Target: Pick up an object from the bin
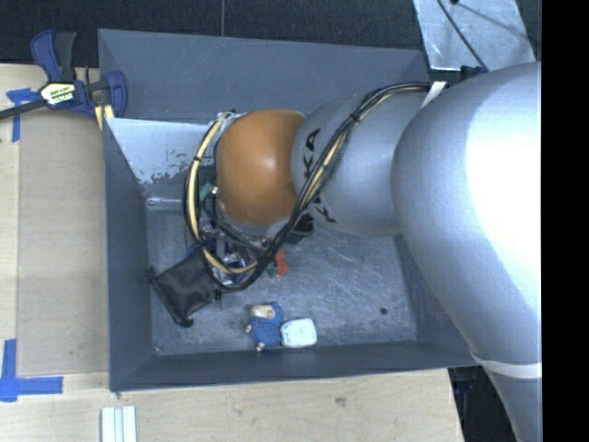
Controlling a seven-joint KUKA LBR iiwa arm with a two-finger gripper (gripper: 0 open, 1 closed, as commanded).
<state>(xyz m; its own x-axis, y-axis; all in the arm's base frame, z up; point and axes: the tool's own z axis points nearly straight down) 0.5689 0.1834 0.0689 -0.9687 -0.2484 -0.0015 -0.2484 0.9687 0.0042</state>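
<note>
Judging by its crumpled folds, the black cloth-like thing (184, 290) at the lower left of the bin (125, 293), just beside the gripper (226, 258) (released or clenched, you cannot tell beneath the orange cover (258, 168)), looks soft and light, so pinch a raised fold.

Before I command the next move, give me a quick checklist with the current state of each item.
1. Position of the gripper: low in the left half of the bin, ok.
2. Anything held: cannot tell, the orange wrist cover hides it.
3. Contact with the black crumpled thing lying just left of the gripper: cannot tell.
4. Blue-and-white thing and white thing by the front wall, apart from the gripper: ok.
5. Gripper off the bin's walls: ok.
</note>
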